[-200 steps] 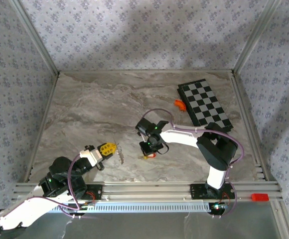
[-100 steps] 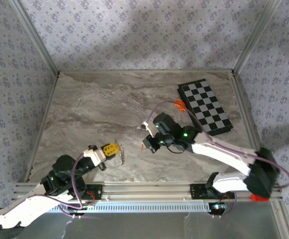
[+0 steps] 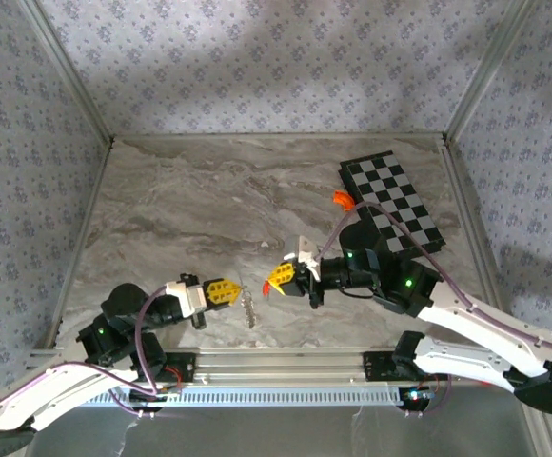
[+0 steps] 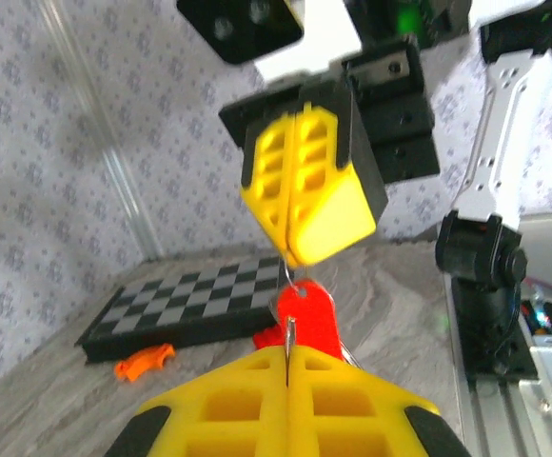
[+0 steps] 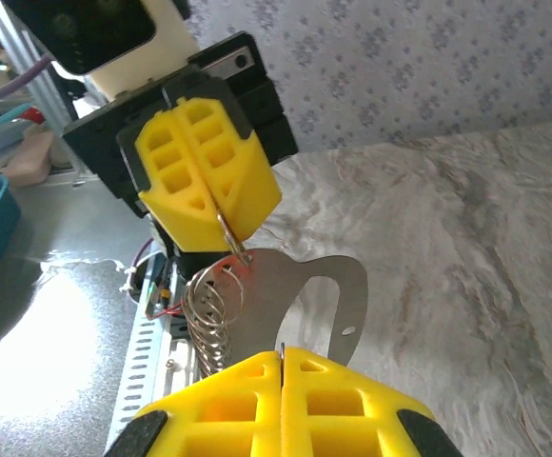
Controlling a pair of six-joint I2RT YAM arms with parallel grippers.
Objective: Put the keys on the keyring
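**Matt plastic, bright metal, smooth stone**

The left gripper (image 4: 288, 357) and right gripper (image 4: 293, 253) have fingers of matt yellow plastic, ribbed with cut-outs. The key (image 4: 305, 314) has a glossy red head. The keyring (image 5: 209, 319) is thin, shiny coiled wire, next to a smooth satin metal plate (image 5: 300, 290). The table (image 3: 181, 209) looks like smooth grey marble, and the chessboard (image 3: 395, 205) is matt.

The key's (image 4: 306, 319) lower part is hidden behind the left end effector (image 4: 288, 369)
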